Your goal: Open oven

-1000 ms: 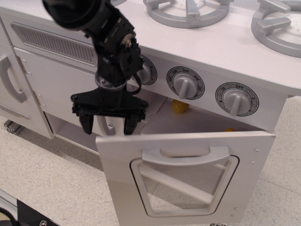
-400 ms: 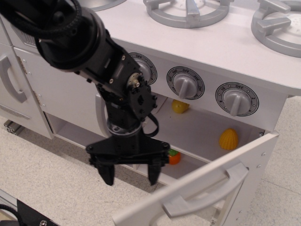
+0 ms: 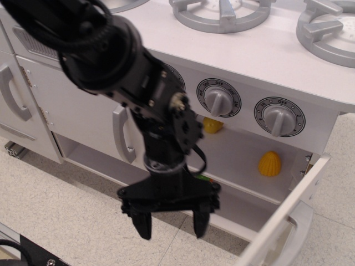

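**Oven door swung wide open, claw hanging free in front of the opening**

The black two-fingered robot gripper (image 3: 171, 224) hangs low in front of the white toy-kitchen oven (image 3: 244, 160), its fingers spread apart with nothing between them; only the speckled floor (image 3: 61, 205) shows in the gap. The black arm (image 3: 111, 61) reaches down from the upper left, crossing in front of the leftmost knob.

The oven's white door with its wide grey handle (image 3: 297, 235) is at the lower right, seen almost edge-on and swung well away from the compartment. Compared with a moment ago, it has swung further open: then its front face and handle were angled across the bottom of the view, and a second ago it stood less far open with its rounded window facing the camera. The gripper has also moved down and to the right since then, from beside the door's top left corner to below the oven shelf.

Inside the open compartment, a yellow ridged toy piece (image 3: 269, 164) sits on the white shelf near the right wall, and a second yellow toy (image 3: 212, 126) lies at the back under the middle grey dial knob (image 3: 219, 98). A small bit of orange and green shows just behind the gripper's wrist; it is too hidden to identify. To the left stands a plain white cabinet door with a vertical grey handle (image 3: 123, 134).
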Available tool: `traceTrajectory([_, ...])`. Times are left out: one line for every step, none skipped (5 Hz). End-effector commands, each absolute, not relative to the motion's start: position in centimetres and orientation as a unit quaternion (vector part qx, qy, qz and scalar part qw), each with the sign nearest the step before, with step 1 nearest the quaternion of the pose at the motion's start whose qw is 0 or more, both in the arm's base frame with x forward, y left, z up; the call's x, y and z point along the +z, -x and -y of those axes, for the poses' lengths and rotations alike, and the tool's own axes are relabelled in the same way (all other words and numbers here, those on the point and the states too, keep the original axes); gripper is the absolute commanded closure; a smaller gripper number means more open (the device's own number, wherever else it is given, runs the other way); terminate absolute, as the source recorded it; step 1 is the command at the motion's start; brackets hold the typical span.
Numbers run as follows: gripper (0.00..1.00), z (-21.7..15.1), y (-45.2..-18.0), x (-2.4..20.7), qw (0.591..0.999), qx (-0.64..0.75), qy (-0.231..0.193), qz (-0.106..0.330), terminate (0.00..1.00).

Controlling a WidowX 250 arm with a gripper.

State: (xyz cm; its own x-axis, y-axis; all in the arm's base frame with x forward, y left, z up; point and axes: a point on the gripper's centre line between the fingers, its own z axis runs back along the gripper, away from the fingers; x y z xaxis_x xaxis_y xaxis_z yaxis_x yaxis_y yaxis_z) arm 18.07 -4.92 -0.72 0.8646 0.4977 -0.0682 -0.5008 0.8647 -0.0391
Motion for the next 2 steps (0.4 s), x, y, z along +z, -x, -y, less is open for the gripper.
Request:
traceTrajectory([0.0,5.8,-18.99,0.83,0.966,0.257,0.036,-0.014,0.0])
traceTrajectory([0.0,5.8,-18.99,0.83,0.966,0.257,0.036,-0.014,1.0])
